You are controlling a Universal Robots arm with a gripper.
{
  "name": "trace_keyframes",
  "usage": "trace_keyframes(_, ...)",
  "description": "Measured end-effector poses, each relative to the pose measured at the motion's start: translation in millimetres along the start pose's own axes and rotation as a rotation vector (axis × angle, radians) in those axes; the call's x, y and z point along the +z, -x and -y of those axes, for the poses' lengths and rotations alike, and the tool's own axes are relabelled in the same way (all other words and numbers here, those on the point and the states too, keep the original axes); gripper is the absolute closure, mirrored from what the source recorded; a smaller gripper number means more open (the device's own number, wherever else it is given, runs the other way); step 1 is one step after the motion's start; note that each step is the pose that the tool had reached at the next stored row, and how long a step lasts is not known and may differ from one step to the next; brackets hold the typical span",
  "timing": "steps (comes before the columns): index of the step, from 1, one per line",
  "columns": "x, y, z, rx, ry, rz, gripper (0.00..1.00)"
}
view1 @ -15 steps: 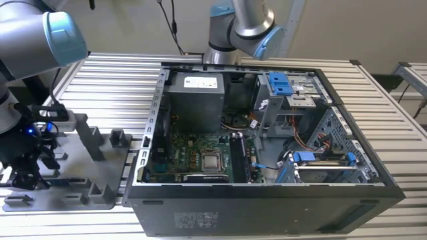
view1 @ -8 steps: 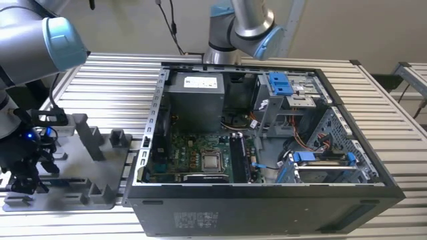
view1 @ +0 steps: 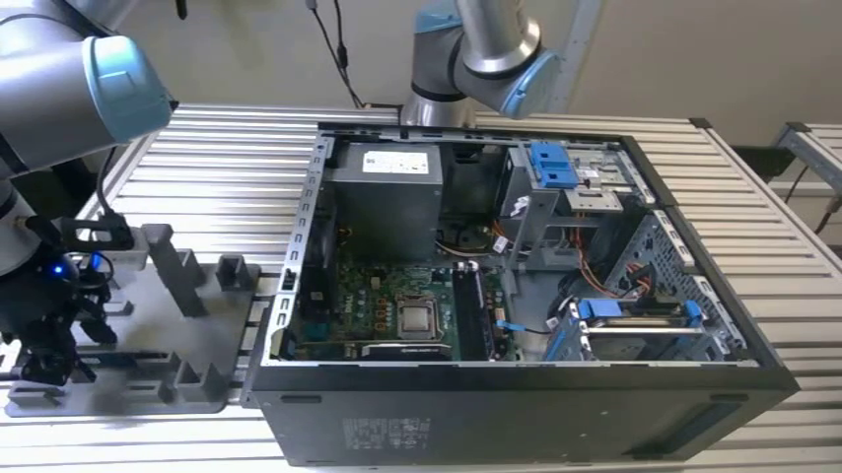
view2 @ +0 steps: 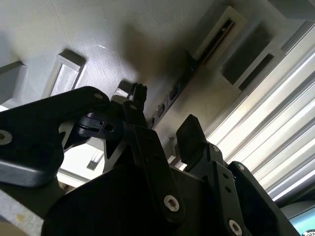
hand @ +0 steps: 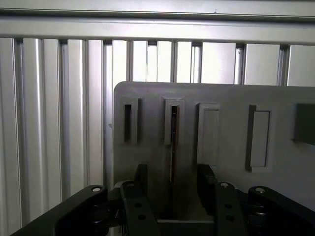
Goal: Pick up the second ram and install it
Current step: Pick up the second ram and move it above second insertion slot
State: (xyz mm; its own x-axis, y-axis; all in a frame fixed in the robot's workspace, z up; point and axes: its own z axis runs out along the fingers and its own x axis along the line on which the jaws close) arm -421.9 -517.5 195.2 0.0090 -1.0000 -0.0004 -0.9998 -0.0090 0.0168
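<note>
The second ram (hand: 173,140) stands on edge in a slot of the grey tray (hand: 280,98), a thin dark stick seen edge-on. In the second wrist view the ram (view2: 173,92) runs as a dark strip away from the fingers. My gripper (hand: 173,189) is open, one black finger on each side of the stick's near end, with a gap showing on both sides. In the exterior view, my gripper (view1: 53,350) hangs low over the tray (view1: 145,315) at that view's left, at the end of the ram (view1: 132,357).
An open computer case (view1: 526,394) lies to the exterior view's right of the tray, with the green motherboard (view1: 382,301) on its floor and a grey power supply (view1: 385,197) behind. Grey upright blocks (view1: 172,266) rise from the tray. A second arm (view1: 480,49) stands behind the case.
</note>
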Motion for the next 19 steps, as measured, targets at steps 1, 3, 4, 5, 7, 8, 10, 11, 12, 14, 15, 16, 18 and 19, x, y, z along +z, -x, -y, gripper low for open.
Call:
trace_keyframes(1,0.0,0.0,0.0,0.000,-0.0001,0.0000,0.46)
trace_keyframes(3,0.1,0.0,0.0,0.000,0.0000,0.0000,0.46)
trace_keyframes(4,0.0,0.0,0.0,0.000,0.0000,0.0000,0.48)
trace_keyframes(5,0.1,-0.1,0.0,0.000,0.0000,0.0000,0.55)
trace_keyframes(7,0.1,-0.1,0.0,0.000,0.0000,0.0000,0.61)
trace_keyframes(8,0.1,-0.1,0.0,0.000,0.0000,0.0000,0.67)
trace_keyframes(10,0.1,-0.1,0.0,0.000,0.0000,0.0000,0.73)
trace_keyframes(11,0.1,-0.1,0.0,0.000,0.0000,0.0000,0.73)
trace_keyframes(12,0.2,-0.1,0.0,0.000,0.0000,0.0000,0.73)
trace_keyframes(14,0.2,-0.2,0.0,0.000,0.0000,0.0000,0.76)
trace_keyframes(15,0.2,-0.2,0.0,0.000,0.0000,0.0000,0.76)
trace_keyframes(16,0.2,-0.2,0.0,0.000,0.0000,-0.0001,0.82)
trace_keyframes(18,0.2,-0.2,0.0,0.000,0.0000,0.0000,0.86)
trace_keyframes(19,0.2,-0.2,0.0,0.000,0.0000,0.0000,0.86)
